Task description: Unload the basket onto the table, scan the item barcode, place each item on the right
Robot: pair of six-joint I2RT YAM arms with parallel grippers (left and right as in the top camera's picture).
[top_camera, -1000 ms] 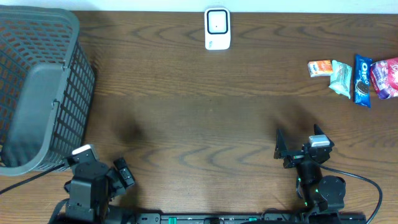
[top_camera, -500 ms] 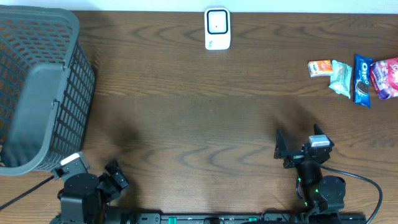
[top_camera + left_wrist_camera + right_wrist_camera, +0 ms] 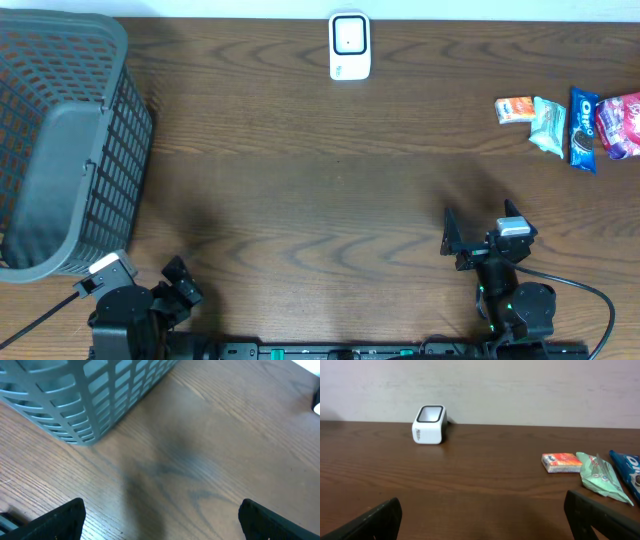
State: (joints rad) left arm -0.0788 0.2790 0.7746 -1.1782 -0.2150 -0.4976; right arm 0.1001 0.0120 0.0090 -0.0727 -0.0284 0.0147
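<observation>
Both claws are spread wide with nothing in them. The left gripper sits at the near edge, toward the camera and left of the scanner. The right gripper is toward the camera and right of it. Fingers on both look like blocky black plastic.

The scanner's a small white rounded box with a dark-framed window, at the table's far edge. The items lie in a row well right of it:
- little orange carton
- crinkly mint-green packet
- glossy blue Oreo pack
- pink wrapper

Far left of the scanner is a grey plastic lattice basket. The table is dark brown woodgrain, and the wall behind the scanner is plain off-white.
</observation>
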